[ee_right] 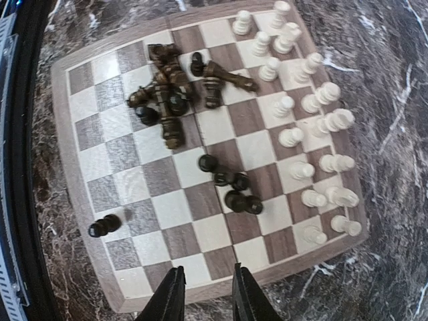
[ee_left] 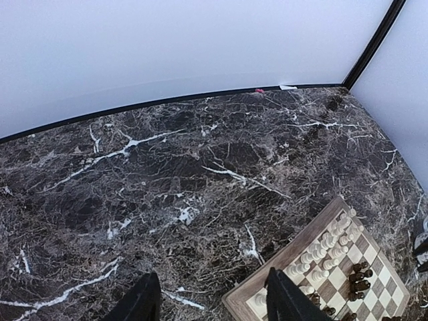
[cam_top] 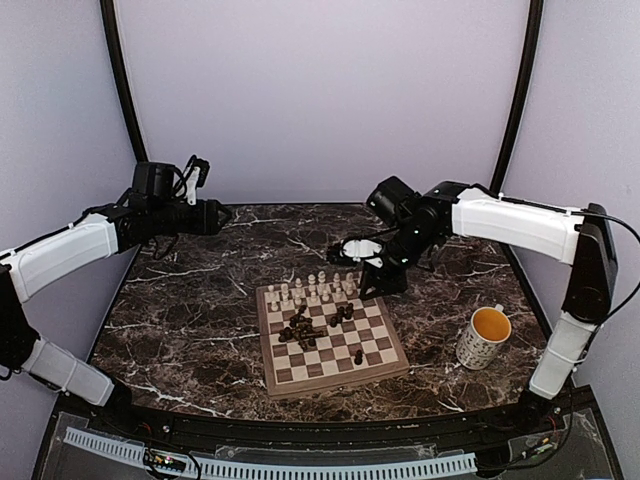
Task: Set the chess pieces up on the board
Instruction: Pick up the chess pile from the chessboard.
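A: Left side first. Where's the left gripper (ee_left: pixel 212 281)?

B: Up over the far-left part of the worktop (cam_top: pixel 200 300), well apart from the board (cam_top: pixel 266 340). Fingers partly open, nothing between them. Released.

A: And the board?

B: Flat on the middle of the worktop, turned a bit, closer to the near edge than the far one.

A: Pale pieces (ee_right: pixel 294 137)?

B: Two rough rows along the board's far edge, upright as far as I can tell.

A: Dark pieces (ee_right: pixel 167 100)?

B: Not set up. There's a heap on the left-middle squares, most lying on their sides and touching or crossing each other. A smaller clump of dark pawns (ee_right: pixel 231 187) is near the board's centre. One stray dark piece (ee_right: pixel 103 226) is upright by the near-right corner, apart from the rest.

A: Right gripper (ee_right: pixel 208 274)?

B: Over the board's far-right corner, just beside the pale rows. There's a narrow gap between the fingers, the gap is empty and it holds no piece. The tips don't touch the board.

A: Anything further right?

B: A mug (cam_top: pixel 485 338), upright near the right edge, well apart from the board.
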You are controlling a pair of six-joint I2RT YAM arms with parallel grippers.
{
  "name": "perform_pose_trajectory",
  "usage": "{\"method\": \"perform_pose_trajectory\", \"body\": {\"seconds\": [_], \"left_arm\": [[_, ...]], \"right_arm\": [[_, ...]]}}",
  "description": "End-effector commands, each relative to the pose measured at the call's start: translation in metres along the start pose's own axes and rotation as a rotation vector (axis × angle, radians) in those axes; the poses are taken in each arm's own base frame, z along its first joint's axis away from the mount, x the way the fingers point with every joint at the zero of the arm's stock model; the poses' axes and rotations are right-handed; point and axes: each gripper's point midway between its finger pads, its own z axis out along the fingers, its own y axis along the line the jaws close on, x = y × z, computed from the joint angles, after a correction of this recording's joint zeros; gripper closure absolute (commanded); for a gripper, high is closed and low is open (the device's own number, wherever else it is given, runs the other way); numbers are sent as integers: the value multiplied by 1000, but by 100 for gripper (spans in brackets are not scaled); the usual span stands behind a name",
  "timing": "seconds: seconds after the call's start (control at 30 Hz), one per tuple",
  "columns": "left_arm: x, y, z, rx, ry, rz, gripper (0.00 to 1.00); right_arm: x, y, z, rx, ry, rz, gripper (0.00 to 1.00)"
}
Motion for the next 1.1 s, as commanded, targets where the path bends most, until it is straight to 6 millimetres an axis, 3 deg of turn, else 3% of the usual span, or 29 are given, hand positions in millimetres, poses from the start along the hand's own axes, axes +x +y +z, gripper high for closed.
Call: {"method": "perform_pose_trajectory", "body": {"seconds": [0.0,0.17,0.47,0.7,1.07], "left_arm": [[0,0,0,17,0,-11,44],[2,0,1,19,6,-14,44],[3,-5,3,45,16,-25,44],[3,-6,2,52,15,-28,44],[2,-8,1,61,11,-31,44]], "right_arm": [[-9,-14,5,37,-22,5,75],[-18,-17,24,-15,-18,13,74],[-16,-13,56,-52,65,-30,58],[-13,-14,74,-37,109,-59,59],[-6,-8,84,-40,142,-82,72]]}}
